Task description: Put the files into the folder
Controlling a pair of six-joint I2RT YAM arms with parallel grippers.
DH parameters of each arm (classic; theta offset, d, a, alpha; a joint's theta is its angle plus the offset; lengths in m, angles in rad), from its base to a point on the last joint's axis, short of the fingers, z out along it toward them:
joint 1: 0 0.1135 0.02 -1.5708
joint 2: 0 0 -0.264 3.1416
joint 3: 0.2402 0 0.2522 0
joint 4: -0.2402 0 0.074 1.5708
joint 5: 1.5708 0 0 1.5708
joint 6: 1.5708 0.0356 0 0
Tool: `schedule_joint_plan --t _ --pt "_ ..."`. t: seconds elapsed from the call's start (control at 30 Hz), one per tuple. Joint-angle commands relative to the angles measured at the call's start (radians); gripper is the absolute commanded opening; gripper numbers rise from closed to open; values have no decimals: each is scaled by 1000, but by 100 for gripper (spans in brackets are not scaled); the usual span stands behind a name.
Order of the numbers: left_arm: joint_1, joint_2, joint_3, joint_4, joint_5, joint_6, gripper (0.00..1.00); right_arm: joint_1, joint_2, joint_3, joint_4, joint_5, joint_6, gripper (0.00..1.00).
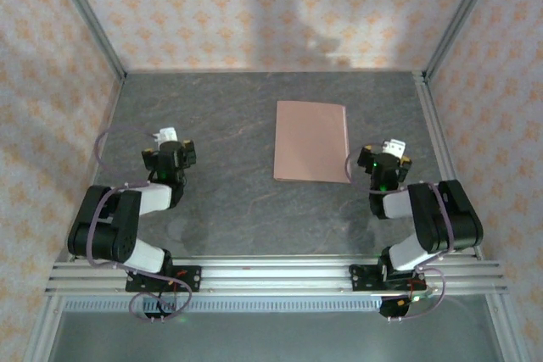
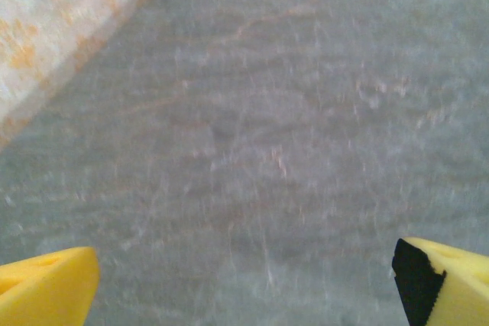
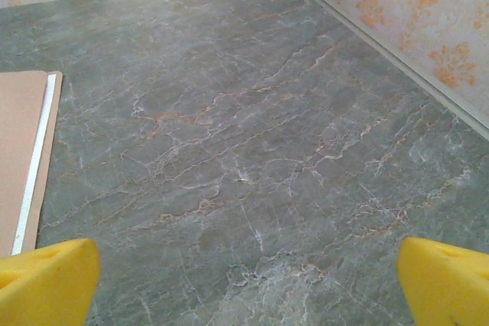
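Note:
The pinkish-brown folder lies shut and flat on the grey marble table, a little right of centre. In the right wrist view the folder sits at the left edge, and a thin white strip of the files peeks out between its top cover and the card beneath. My left gripper hovers well to the folder's left, open, with bare table between its yellow fingers. My right gripper is just off the folder's right edge, open and holding nothing, its yellow fingers wide apart.
Patterned orange-and-white walls with aluminium posts close in the table on the left, back and right. A metal rail carrying both arm bases runs along the near edge. Bare marble stretches between the left gripper and the folder.

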Motion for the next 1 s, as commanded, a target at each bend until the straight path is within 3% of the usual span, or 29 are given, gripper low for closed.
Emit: schedule_joint_plan --t 0.0,0.1,0.97 --pt "1 6 -56 222 32 0 100 -9 -1 42 27 -39 -16 100" --pt "-6 11 19 80 2 -11 100 -17 8 98 -69 -11 7 100" --pt "-8 13 13 100 3 -7 100 -36 4 113 -103 -29 19 99"
